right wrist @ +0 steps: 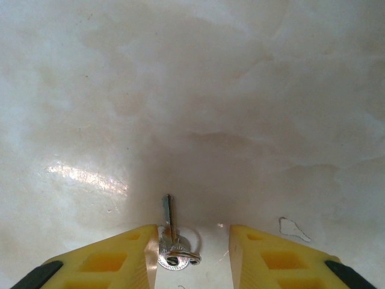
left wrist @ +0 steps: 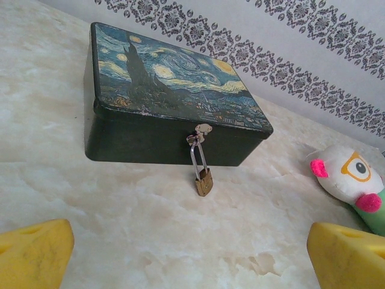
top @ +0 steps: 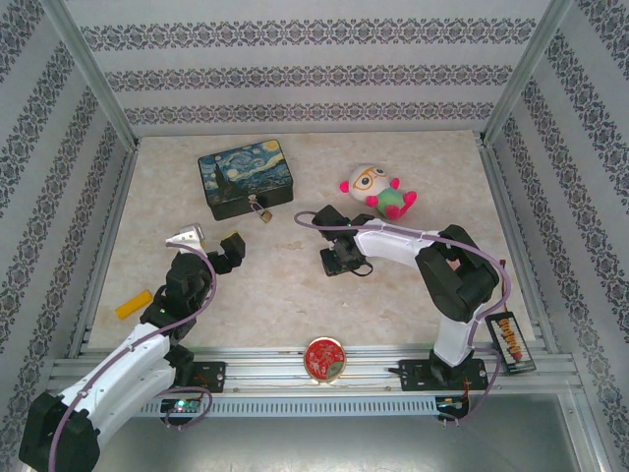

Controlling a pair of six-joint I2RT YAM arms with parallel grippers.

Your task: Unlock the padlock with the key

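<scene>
Between the right gripper's point(right wrist: 194, 236) half-spread jaws sits the key point(right wrist: 170, 241); the left gripper point(left wrist: 189, 233) gapes wide.

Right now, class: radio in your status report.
Left jaws open, facing padlock. Right jaws apart around key on table. Padlock hangs on tin's hasp, nothing blocking.

White walls point(top: 295, 59) with bands of dark floral trim close in on three sides of a pale, marbled surface point(top: 295, 295). Metal posts point(top: 93, 74) rise at the corners, a rail point(top: 285, 366) lines the near edge. Soft glare sits on the stone.
</scene>
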